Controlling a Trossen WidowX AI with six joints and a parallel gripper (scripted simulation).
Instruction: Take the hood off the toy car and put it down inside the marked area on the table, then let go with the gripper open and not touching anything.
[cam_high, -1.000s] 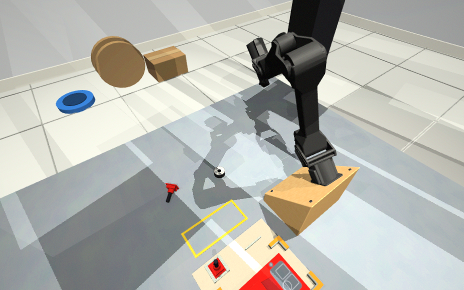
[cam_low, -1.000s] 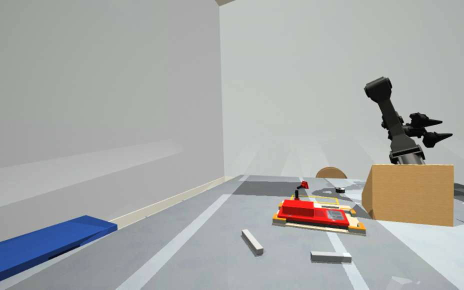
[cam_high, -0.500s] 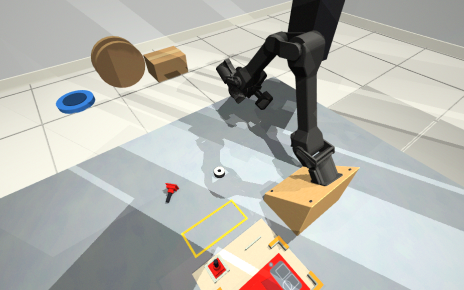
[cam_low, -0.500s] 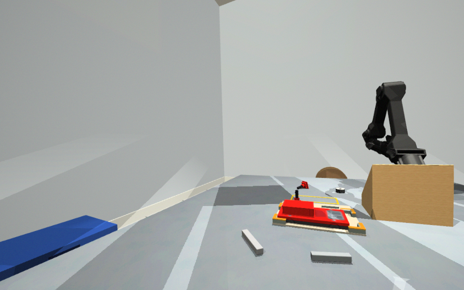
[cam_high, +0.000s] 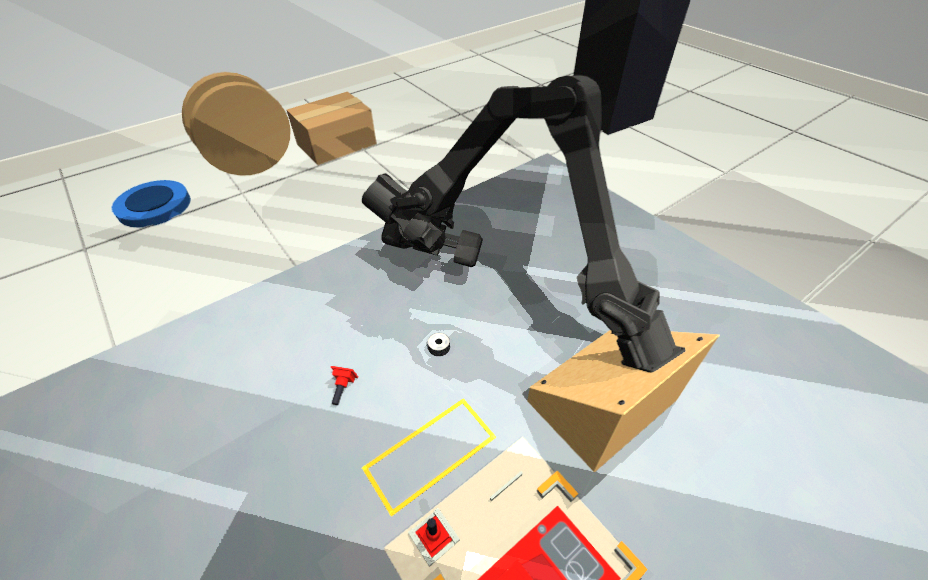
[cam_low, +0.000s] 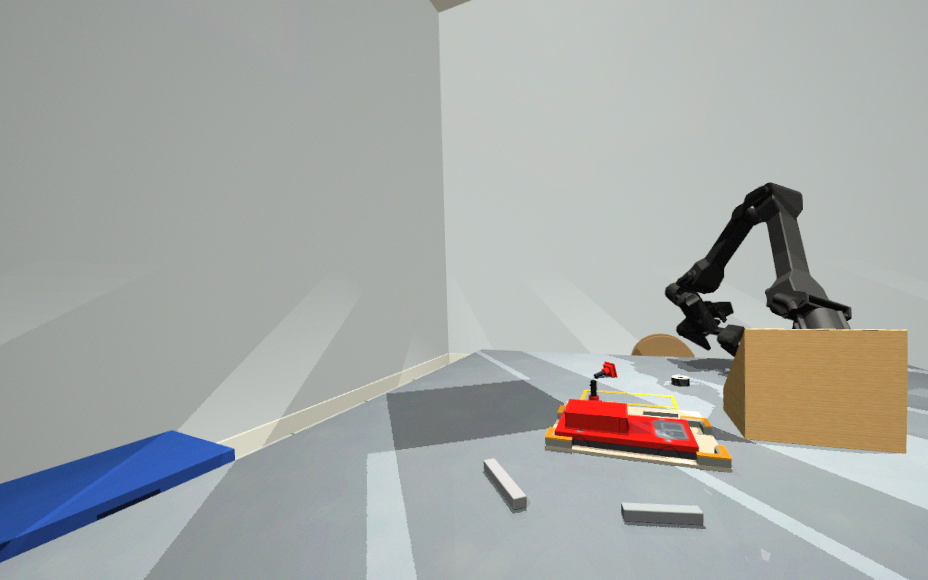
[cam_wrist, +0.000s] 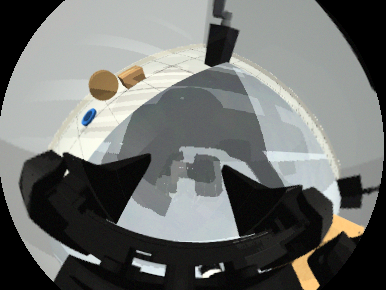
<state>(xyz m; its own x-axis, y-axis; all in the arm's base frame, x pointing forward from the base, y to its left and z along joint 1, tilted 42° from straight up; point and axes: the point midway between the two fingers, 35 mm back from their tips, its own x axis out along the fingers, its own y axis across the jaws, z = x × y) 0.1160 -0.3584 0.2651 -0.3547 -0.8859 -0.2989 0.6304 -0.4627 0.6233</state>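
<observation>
No words, brand names, labels or numbers can be read in any of the three views. One sign shows — a plain yellow rectangular outline (cam_high: 429, 491) (cam_low: 629, 393), marked on the grey table top (cam_high: 205, 424) (cam_low: 437, 533) (cam_wrist: 165, 227) beside the cream board (cam_high: 472, 499) (cam_low: 721, 472) — with no lettering on it.
</observation>
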